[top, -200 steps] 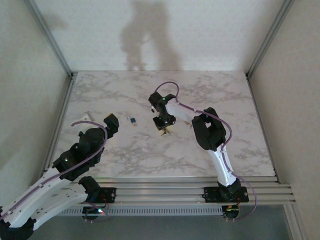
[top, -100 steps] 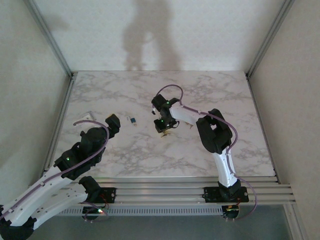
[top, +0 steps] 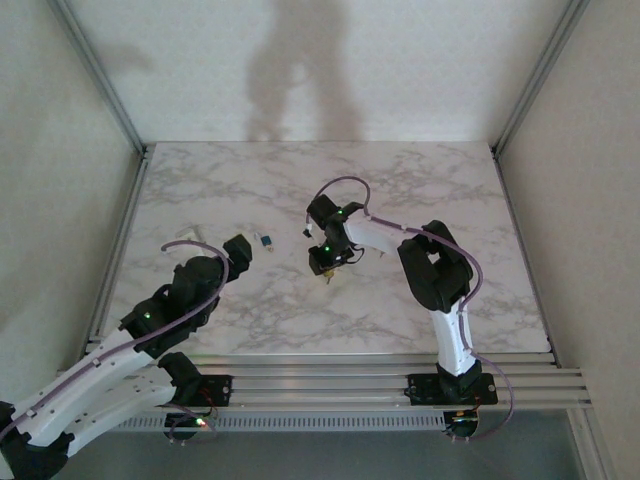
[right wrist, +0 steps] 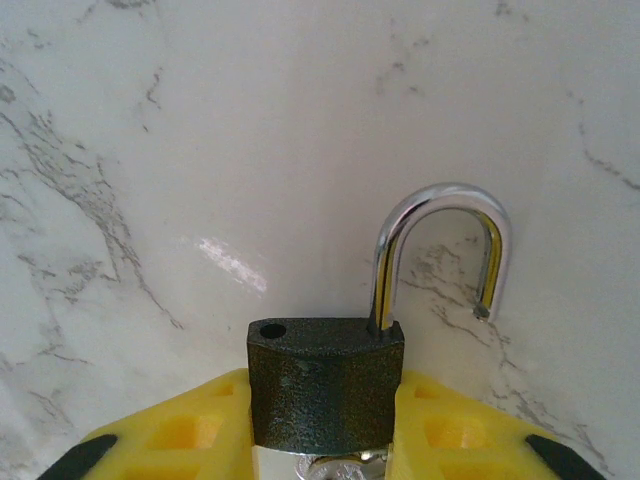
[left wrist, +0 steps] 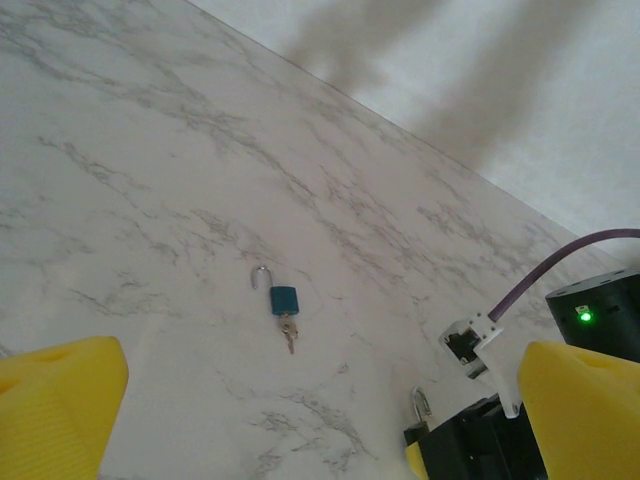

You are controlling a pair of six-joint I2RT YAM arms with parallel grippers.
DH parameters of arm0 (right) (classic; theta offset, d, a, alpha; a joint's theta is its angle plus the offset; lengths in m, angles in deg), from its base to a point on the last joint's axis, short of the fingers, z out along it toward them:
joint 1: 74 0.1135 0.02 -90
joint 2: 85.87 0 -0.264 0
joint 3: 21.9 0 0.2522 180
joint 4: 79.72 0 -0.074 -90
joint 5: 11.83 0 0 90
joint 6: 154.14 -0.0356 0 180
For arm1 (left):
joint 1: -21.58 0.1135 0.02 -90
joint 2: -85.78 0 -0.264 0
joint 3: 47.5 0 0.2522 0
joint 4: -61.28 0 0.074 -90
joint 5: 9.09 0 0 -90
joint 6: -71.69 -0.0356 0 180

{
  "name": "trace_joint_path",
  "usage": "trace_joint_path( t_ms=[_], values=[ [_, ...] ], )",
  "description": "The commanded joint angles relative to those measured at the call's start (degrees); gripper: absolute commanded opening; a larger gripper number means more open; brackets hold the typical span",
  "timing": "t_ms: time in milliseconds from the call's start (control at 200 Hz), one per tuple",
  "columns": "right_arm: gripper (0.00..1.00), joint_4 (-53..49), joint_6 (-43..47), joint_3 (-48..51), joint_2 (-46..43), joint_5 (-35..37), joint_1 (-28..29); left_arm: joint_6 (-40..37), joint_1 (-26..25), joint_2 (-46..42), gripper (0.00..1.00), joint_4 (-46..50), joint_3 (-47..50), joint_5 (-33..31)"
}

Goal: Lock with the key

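Right claw (right wrist: pixel 325 400) is clamped on the small black metal padlock (right wrist: pixel 325 375), near the middle of the white marble table (top: pixel 450 200). The chrome shackle (right wrist: pixel 440 250) is open, its free end swung away from the body hole. The tiny silvery key (right wrist: pixel 338 466) peeks out under the padlock body, between the yellow fingers (right wrist: pixel 190 430). Left claw (top: pixel 241 249) is spread wide with nothing in it, toward the left edge. A small blue padlock (left wrist: pixel 283 299) lies flat between the claws with its own key (left wrist: pixel 289 336).

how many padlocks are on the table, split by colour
blue padlock: 1
black padlock: 1
total: 2
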Motion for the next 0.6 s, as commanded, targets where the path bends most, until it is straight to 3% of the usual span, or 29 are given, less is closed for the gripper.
trace_joint_path(
  t_ms=[0, 596],
  values=[
    [0.3, -2.0, 0.5, 1.7, -2.3, -3.2, 0.8, 1.0, 0.7, 1.3, 1.0, -2.7, 0.6, 2.3],
    [0.3, -0.1, 0.6, 5.5, -8.8, -5.3, 0.7, 2.7, 4.6, 11.2, 1.0, -7.7, 0.0, 11.4]
  ],
)
